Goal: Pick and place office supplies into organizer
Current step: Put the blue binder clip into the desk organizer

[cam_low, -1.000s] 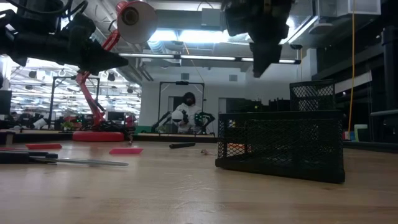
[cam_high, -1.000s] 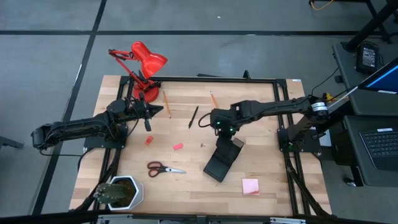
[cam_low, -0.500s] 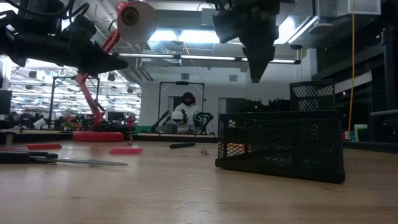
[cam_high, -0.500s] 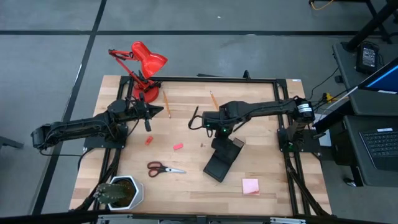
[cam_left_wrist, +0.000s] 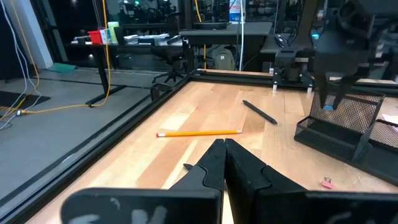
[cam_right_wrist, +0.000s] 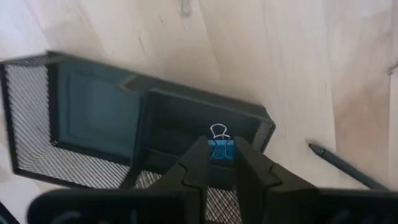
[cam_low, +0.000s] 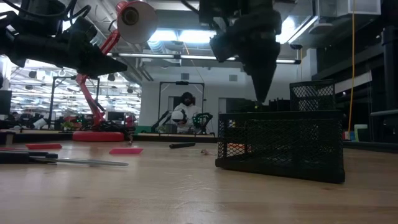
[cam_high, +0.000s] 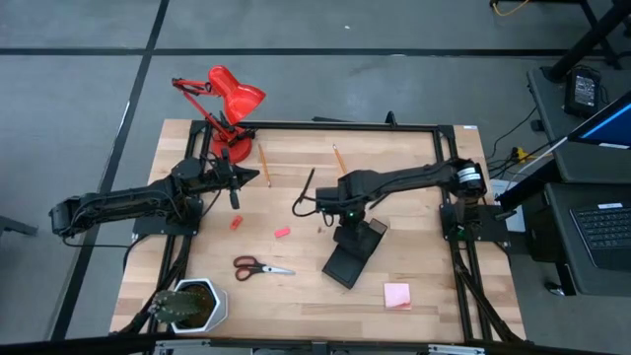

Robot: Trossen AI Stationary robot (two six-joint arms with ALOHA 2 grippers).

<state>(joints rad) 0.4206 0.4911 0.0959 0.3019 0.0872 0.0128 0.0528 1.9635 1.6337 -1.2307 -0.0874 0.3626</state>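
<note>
My right gripper [cam_right_wrist: 219, 148] points down over the far end of the black mesh organizer [cam_high: 353, 253], shut on a small blue binder clip [cam_right_wrist: 219, 149]. In the low view it hangs just above the organizer's top edge [cam_low: 280, 113]. My left gripper [cam_left_wrist: 224, 154] is shut, holds nothing and hovers near the lamp. On the wood lie two pencils [cam_high: 263, 164] [cam_high: 338, 156], a black pen [cam_high: 307, 184], two red eraser pieces [cam_high: 237, 223] [cam_high: 282, 233], red-handled scissors [cam_high: 261, 266] and a pink sticky pad [cam_high: 397, 294]. My right gripper pinches the blue binder clip by its blue body [cam_right_wrist: 220, 152] between its two fingertips, coming from above and pointing down. The clip's silver wire loop [cam_right_wrist: 217, 130] sticks out beyond the fingertips. The clip is lifted clear, above a small compartment of the organizer.
A red desk lamp [cam_high: 225, 104] stands at the table's far left, close to my left gripper. A potted plant in a white pot [cam_high: 192, 304] sits at the near left corner. A black frame [cam_high: 449, 187] rims the table. Bare wood lies between the scissors and the organizer.
My right gripper has come down toward the organizer, staying shut on the blue clip. The left arm and the items on the table have kept still.
</note>
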